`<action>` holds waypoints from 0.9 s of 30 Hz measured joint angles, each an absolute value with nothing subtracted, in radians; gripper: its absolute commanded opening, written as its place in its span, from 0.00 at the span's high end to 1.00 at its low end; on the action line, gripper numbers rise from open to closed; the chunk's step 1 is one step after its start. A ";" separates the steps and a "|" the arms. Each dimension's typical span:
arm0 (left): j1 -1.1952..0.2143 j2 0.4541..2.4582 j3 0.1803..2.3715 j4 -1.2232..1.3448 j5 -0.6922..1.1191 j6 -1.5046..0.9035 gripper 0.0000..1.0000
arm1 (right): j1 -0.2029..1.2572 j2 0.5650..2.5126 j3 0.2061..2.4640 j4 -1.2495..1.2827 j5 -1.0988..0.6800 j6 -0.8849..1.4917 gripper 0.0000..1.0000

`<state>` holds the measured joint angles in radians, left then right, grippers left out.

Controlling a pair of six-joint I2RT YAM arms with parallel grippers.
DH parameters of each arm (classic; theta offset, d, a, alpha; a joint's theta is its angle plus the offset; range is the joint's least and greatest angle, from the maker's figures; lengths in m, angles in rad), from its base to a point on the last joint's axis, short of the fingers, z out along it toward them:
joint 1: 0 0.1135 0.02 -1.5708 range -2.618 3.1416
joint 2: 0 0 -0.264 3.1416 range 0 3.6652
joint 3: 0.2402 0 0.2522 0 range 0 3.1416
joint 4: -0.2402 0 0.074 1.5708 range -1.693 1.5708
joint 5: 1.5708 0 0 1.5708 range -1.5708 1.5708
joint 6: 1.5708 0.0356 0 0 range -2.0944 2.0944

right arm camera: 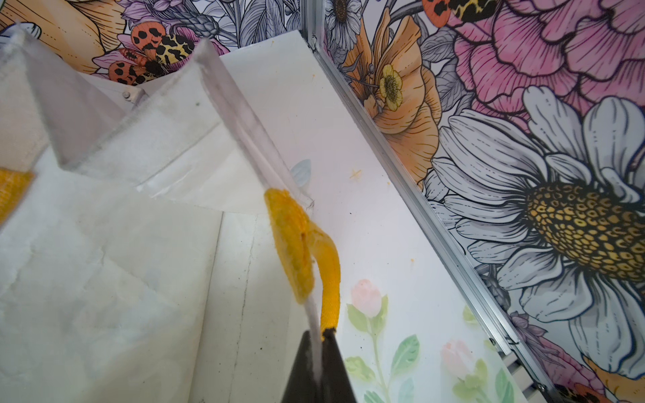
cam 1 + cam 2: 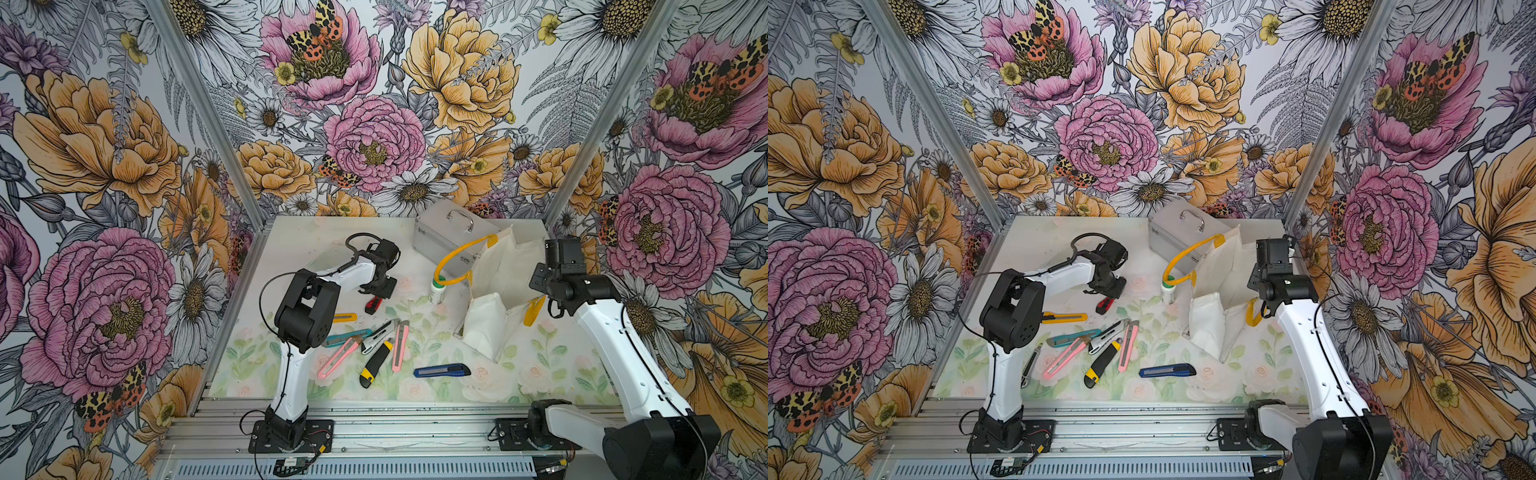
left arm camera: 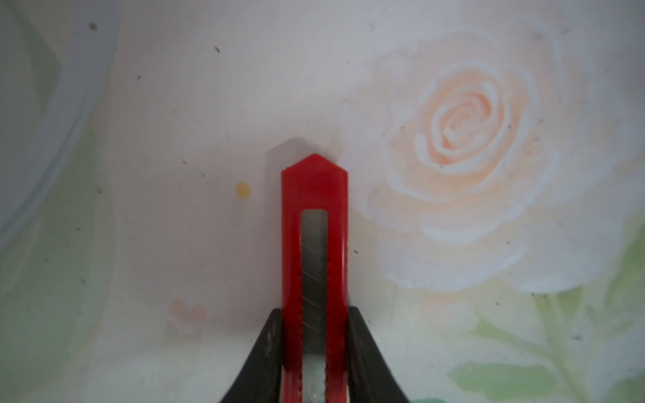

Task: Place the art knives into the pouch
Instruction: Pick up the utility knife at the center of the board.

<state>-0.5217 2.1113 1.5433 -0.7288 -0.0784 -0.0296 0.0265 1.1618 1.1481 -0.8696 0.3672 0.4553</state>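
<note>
The red plastic art knife [image 3: 314, 195] with a grey segmented blade in its slot is between the two black fingers [image 3: 268, 349] of the left gripper [image 3: 314, 312], and both fingers press against its red sides, so this pincer is clamped on the knife. In both top views the knife is low over the table with the pale flower print [image 2: 291, 249], left of the middle and well apart from the pouch; whether it touches the table cannot be told. The white fabric pouch [image 2: 486, 324] with yellow loop handles stands open at the right side of the table. The right gripper [image 1: 319, 335] is closed on the rim of the pouch together with one yellow handle [image 1: 330, 279]. The second yellow handle [image 2: 457, 257] sticks out at the left side of the pouch. Just beside it there is a white bottle with a green cap [image 2: 437, 291], and behind it a silver metal case with a handle [image 2: 449, 237]. Near the front lie more utility knives: a yellow one [image 2: 344, 318], a teal one [image 2: 347, 337], two pink ones [image 2: 338, 357], a black and yellow one [image 2: 376, 361] and a blue one [image 2: 442, 370].
</note>
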 measured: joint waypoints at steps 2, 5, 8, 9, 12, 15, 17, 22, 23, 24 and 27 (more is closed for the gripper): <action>-0.523 2.111 1.544 -0.726 -0.078 -0.027 0.83 | 0.027 1.162 1.148 -0.870 0.369 0.455 1.00; -0.524 2.111 1.547 -0.728 -0.078 -0.028 0.84 | 0.027 1.167 1.149 -0.870 0.370 0.455 1.00; -0.524 2.107 1.561 -0.733 -0.078 -0.027 0.85 | 0.026 1.181 1.151 -0.870 0.371 0.451 1.00; -0.524 2.101 1.570 -0.737 -0.078 -0.027 0.85 | 0.026 1.187 1.155 -0.870 0.372 0.451 1.00; -0.525 2.067 1.628 -0.752 -0.073 -0.023 0.85 | 0.027 1.201 1.172 -0.868 0.370 0.451 1.00; -0.534 2.045 1.782 -0.759 -0.050 -0.009 0.85 | 0.026 1.208 1.183 -0.850 0.356 0.447 1.00; -0.553 2.045 1.918 -0.749 -0.029 0.007 0.84 | 0.027 1.213 1.194 -0.841 0.342 0.442 1.00; -0.654 2.053 2.239 -0.725 0.069 0.025 0.84 | 0.026 1.220 1.209 -0.821 0.317 0.426 1.00; -0.683 2.062 2.303 -0.714 0.101 0.025 0.84 | 0.026 1.220 1.209 -0.820 0.315 0.426 1.00; -0.707 2.069 2.352 -0.702 0.131 0.023 0.84 | 0.026 1.220 1.209 -0.818 0.311 0.425 1.00; -0.773 2.081 2.410 -0.633 0.235 -0.013 0.84 | 0.025 1.217 1.208 -0.816 0.302 0.426 1.00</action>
<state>-0.7727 2.0808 2.4100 -0.6331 0.2352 -0.0132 0.0254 1.2175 1.2079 -0.8162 0.3019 0.4255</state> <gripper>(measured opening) 0.240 0.066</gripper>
